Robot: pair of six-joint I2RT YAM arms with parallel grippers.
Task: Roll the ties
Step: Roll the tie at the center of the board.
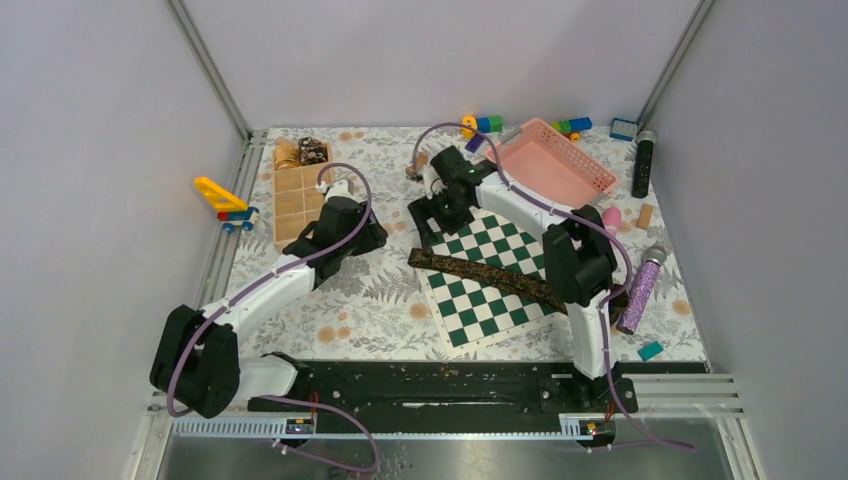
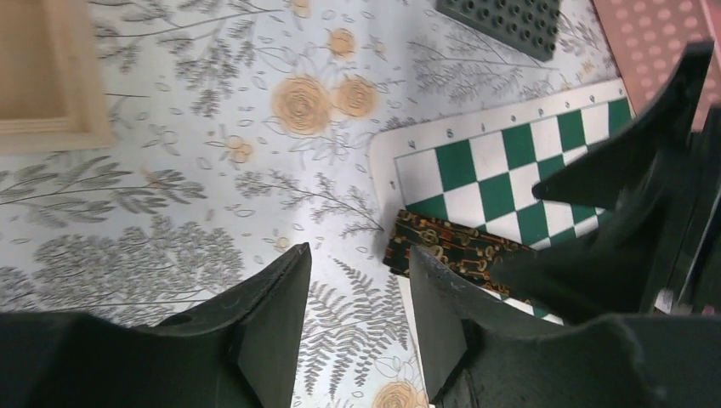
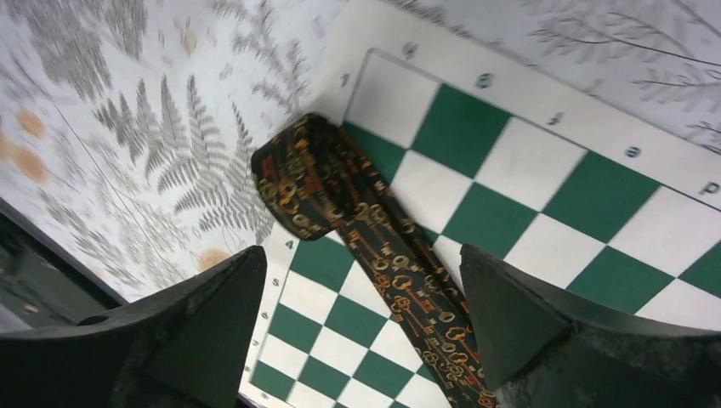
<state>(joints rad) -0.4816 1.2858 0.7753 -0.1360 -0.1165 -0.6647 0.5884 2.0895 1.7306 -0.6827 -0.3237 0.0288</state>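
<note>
A dark brown-black tie (image 1: 485,275) with a gold key pattern lies unrolled across the green chessboard (image 1: 490,305). Its left end reaches the floral cloth. My left gripper (image 1: 378,238) is open and empty, just left of that end. In the left wrist view the tie end (image 2: 442,246) lies beyond my open gripper (image 2: 359,255). My right gripper (image 1: 430,222) is open above the tie's left part. In the right wrist view the tie (image 3: 374,221), its end folded over, lies between and below my open gripper (image 3: 361,255). Two small coils, a golden-tan one (image 1: 288,155) and a dark speckled one (image 1: 313,150), sit in the wooden tray (image 1: 295,205).
A pink basket (image 1: 550,160) stands at the back right. A black cylinder (image 1: 644,165) and a purple glittery microphone (image 1: 640,290) lie at the right. A yellow toy crane (image 1: 222,198) is at the left. Toy bricks (image 1: 485,125) lie along the back.
</note>
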